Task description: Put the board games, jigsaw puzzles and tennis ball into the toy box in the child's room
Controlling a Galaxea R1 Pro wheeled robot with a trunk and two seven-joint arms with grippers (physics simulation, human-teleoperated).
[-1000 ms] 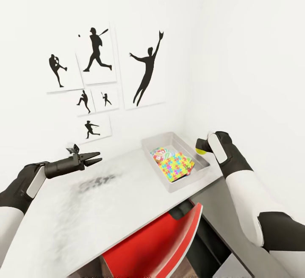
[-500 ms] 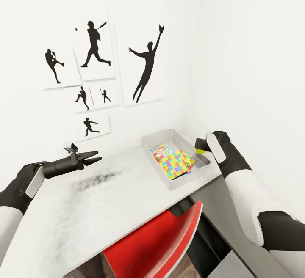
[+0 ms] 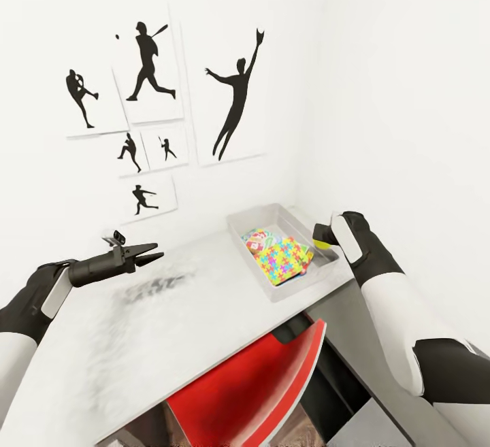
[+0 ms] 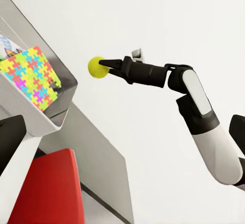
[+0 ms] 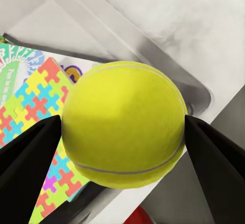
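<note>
**Ball pinched at the toy box's rim, release pending**

Landmark: the toy box. Nearest the robot from it, a red chair sits tucked under the table edge. The left gripper hangs over the bare tabletop well away from the toy box, fingers open, nothing between them.

The right gripper is at the toy box's right rim, fingers clamped on the tennis ball across its widest part — the right wrist view shows one dark pad on each side of the ball, with the box interior below it. Whether the ball is fully inside the rim line, can't tell for sure; it looks just above the edge.

Handling, judged: the ball is light, springy, fuzzy so decent grip, but round — it will likely bounce or roll once let go. Hold at the middle is right; better lowered before opening.

Inside the toy box: a jigsaw puzzle lies on top, a board game corner peeking out on the far side of it. Beyond the toy box, silhouette sports pictures on the white wall
</note>
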